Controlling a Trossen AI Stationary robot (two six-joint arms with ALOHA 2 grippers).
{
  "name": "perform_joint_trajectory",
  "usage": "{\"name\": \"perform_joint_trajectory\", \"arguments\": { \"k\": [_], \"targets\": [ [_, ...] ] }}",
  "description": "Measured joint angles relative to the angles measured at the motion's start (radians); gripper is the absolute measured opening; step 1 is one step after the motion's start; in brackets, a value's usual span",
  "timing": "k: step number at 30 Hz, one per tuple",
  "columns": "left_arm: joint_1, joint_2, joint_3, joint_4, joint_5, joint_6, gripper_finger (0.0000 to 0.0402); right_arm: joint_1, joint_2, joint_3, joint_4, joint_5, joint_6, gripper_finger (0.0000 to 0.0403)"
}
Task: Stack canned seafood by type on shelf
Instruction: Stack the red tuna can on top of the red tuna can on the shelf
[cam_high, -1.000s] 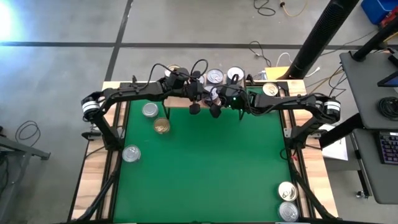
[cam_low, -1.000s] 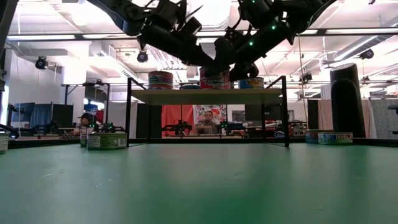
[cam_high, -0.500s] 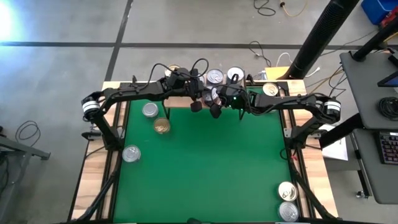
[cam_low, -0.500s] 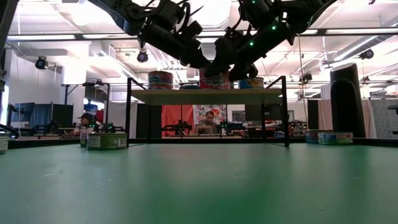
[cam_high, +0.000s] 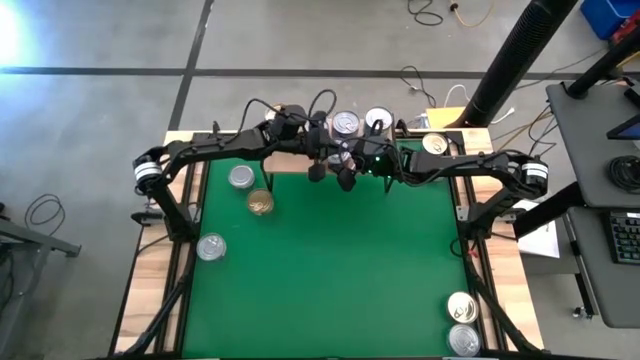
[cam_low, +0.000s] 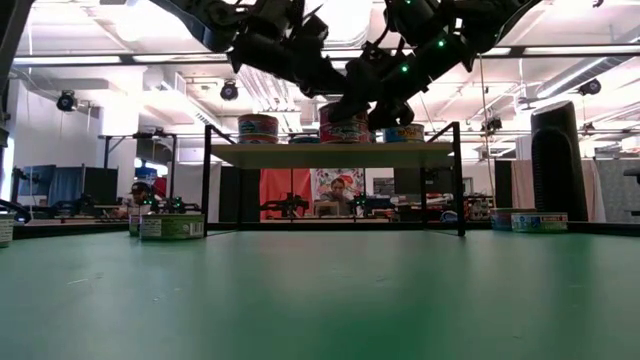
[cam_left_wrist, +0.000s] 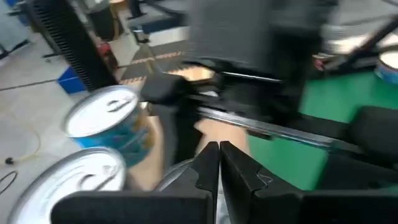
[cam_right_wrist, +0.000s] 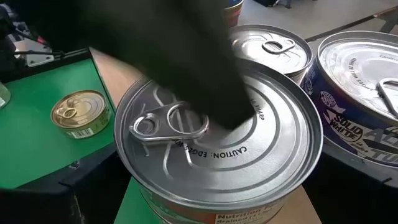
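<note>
Overhead view, L to R. Green table mat (cam_high: 320, 270) w/ wooden border. Near the left edge, a silver-topped tin (cam_high: 211, 247) sits alone on the mat. Further back, another silver tin (cam_high: 241, 178) w/ a gold-topped tin (cam_high: 260, 204) just beside it, both near the shelf's left leg.

Shelf (cam_low: 330, 154): light wood board on thin black legs, at the back-centre of the table. In the low view several tins show on it: a reddish stack (cam_low: 258, 128) at left, a low dark-blue tin beside it, a stack of tins (cam_low: 345, 125) in the middle, a bluish tin (cam_low: 405, 133) at right. From above, two silver tops (cam_high: 346, 124) (cam_high: 378, 121) show on the board; the rest is hidden by the arms.

Both arms meet over the shelf and block much of it. Left gripper (cam_high: 314, 170) has its fingers pressed together, holding nothing, just beside the middle stack. Right gripper (cam_high: 345, 178) has jaws spread wide around the top silver pull-tab tin (cam_right_wrist: 217, 149) of that stack; whether they touch it is unclear.

Right of the shelf, a gold tin (cam_high: 435, 145) rests on the mat by its back edge. Near the front-right corner, two more tins (cam_high: 461, 306) (cam_high: 463, 340) sit touching.

Behind the table: a black pillar (cam_high: 510, 60), cables (cam_high: 430, 12) on the floor, and a desk (cam_high: 600, 150) at far right.
</note>
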Motion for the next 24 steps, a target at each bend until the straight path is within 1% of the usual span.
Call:
{"name": "perform_joint_trajectory", "arguments": {
  "k": [2, 8, 10, 14, 18, 24],
  "targets": [
    [0.001, 0.009, -0.003, 0.006, -0.003, -0.018, 0.0000, 0.000, 0.000, 0.000, 0.001, 0.000, 0.000, 0.0400],
    [-0.001, 0.064, 0.007, -0.003, -0.003, -0.009, 0.0000, 0.000, 0.001, 0.000, 0.000, 0.004, -0.003, 0.0400],
    [0.001, 0.076, 0.010, 0.002, -0.028, -0.005, 0.0000, 0.000, 0.000, 0.000, -0.002, -0.004, -0.003, 0.0400],
    [0.004, 0.081, 0.012, -0.015, -0.075, 0.029, 0.0000, 0.000, -0.005, 0.002, -0.025, -0.003, 0.005, 0.0400],
    [0.009, 0.081, 0.013, -0.054, -0.082, 0.062, 0.0000, 0.000, -0.012, 0.003, -0.048, -0.004, 0.000, 0.0400],
    [0.011, 0.089, 0.008, -0.060, -0.083, 0.067, 0.0000, 0.000, -0.014, 0.003, -0.055, -0.005, -0.003, 0.0400]
  ]
}}
